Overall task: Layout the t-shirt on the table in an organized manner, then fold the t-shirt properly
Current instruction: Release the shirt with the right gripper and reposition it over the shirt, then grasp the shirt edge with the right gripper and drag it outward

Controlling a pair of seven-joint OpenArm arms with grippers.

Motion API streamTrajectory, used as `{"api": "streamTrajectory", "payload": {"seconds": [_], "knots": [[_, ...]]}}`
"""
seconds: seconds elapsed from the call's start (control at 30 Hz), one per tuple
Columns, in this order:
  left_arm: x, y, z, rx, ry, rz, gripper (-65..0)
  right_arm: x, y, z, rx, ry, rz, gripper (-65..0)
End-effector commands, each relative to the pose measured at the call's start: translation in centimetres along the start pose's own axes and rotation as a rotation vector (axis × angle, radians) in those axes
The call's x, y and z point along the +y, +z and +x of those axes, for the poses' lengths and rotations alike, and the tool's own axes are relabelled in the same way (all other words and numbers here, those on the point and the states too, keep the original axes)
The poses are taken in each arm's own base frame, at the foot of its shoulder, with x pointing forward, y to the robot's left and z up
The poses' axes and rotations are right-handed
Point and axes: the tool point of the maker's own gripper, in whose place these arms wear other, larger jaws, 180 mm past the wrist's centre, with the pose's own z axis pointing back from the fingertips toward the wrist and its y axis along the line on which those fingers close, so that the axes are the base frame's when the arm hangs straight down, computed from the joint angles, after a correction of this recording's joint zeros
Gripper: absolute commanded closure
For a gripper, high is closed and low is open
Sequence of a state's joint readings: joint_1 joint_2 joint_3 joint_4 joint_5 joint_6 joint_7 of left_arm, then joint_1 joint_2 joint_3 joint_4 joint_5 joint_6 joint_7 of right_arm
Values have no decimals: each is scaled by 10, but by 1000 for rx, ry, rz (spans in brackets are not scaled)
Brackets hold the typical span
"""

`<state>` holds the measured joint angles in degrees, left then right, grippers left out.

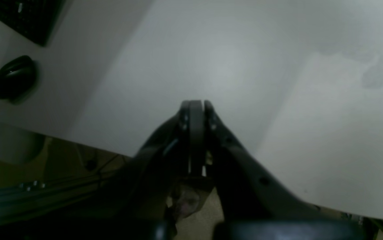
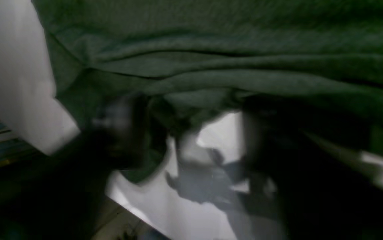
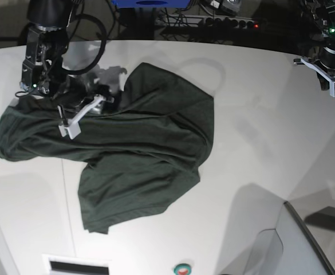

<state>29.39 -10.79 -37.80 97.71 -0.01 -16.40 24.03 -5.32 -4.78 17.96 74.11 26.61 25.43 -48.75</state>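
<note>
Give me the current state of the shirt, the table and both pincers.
t-shirt: crumpled, not laid flat, not folded, lying on the table.
table: bare on the side under the left arm; the shirt covers part of the other side.
left pincer: shut, empty, above bare table.
right pincer: at the shirt's edge; closing, not gripping yet.

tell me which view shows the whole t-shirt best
The base view: the t-shirt lies rumpled on the table, most of its outline visible, with the right gripper at its upper edge. The right wrist view gives only blurred close-up folds of green cloth. The left wrist view shows bare table, no shirt.
</note>
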Motion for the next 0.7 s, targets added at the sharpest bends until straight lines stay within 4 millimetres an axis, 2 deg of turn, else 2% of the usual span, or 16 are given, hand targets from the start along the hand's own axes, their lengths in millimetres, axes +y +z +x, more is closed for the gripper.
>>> {"api": "streamTrajectory", "payload": {"seconds": [0.0,0.07,0.1,0.27,0.5,0.6,0.67], "knots": [[8,2,10,-33,-12,19,0,-4,2,-3,9,0,-10,-188],[8,2,10,-33,-12,19,0,-8,4,-12,23,-7,-17,-20],[8,2,10,-33,-12,19,0,-8,4,-15,29,-9,-19,0],[6,1,10,-33,-14,13,0,-22,18,-28,40,8,-55,-8],[5,0,13,-40,-12,11,0,-19,67,-42,-20,99,-124,-8],[3,-1,14,-43,-11,9,0,-20,74,-52,-8,100,-134,-8],[-10,-3,16,-45,-25,-26,0,-21,74,-55,-1,96,-134,-8]]}}
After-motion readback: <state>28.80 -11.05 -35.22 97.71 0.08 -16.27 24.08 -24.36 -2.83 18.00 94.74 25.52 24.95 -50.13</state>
